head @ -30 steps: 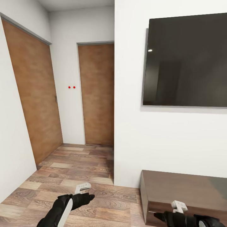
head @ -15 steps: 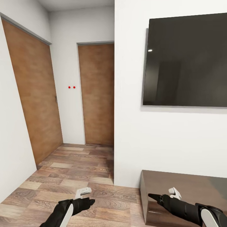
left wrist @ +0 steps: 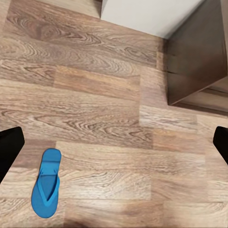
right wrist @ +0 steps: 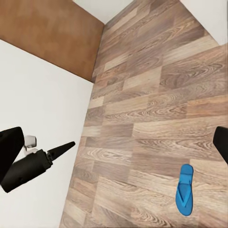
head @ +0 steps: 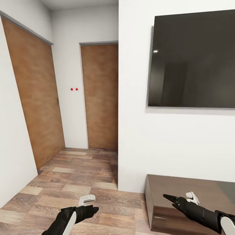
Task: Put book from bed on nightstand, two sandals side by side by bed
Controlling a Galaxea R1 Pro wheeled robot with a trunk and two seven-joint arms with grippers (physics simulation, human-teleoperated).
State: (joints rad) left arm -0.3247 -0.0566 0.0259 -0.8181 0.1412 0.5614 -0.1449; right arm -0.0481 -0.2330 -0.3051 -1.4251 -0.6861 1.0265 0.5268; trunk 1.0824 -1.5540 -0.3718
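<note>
Head view: robot faces a white wall w/ a big dark TV (head: 192,60), two brown doors (head: 99,96) down a short hallway, wood-plank floor (head: 75,176), and a long dark brown dresser (head: 182,199) low at the right. No bed, book or nightstand here. Left gripper (head: 91,209) sits low over the floor; right gripper (head: 171,198) hangs over the dresser's near end, fingers looking drawn to a point, but I can't tell for sure from this angle.

Left wrist view: looks straight down at planks. One blue sandal (left wrist: 46,189) lies flat on the floor, strap side up, well apart from the dresser corner (left wrist: 197,57). Black fingertips (left wrist: 9,147) show at both edges of the pic, so the left pincer is spread wide, nothing in it.

Right wrist view: same kind of blue sandal (right wrist: 185,188) flat on the boards, can't say if it's the same one or its mate. Right fingertip (right wrist: 222,142) at one edge and another at the opposite edge, so apart after all, holding nothing. Left arm (right wrist: 33,164) crosses in front of the white wall.

Judgement: robot's not lined up on anything yet. To do the step well, I'd say tilt the head down or back off so the sandal comes into the head cam, then drop the left pincer over the strap/sole edge, jaws across the narrow width, not lengthwise.
</note>
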